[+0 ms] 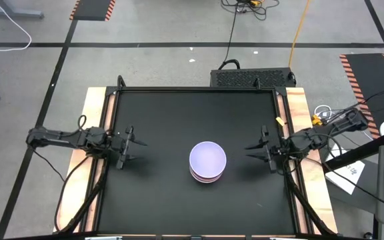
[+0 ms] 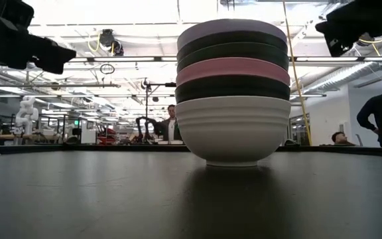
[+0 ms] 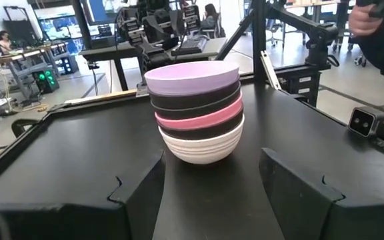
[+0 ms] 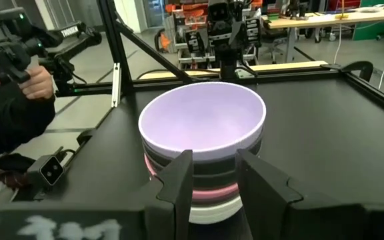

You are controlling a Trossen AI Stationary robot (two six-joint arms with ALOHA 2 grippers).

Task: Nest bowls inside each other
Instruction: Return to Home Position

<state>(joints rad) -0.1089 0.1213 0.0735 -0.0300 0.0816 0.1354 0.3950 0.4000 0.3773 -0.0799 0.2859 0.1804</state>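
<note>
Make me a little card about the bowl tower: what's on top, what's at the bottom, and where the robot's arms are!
Tower: stack of six nested bowls on the table
Top: lavender bowl
Under it: two black bowls, pink bowl, third black bowl
Bottom: white bowl
Arms: left gripper and right gripper, fingers open, away from the stack
</note>
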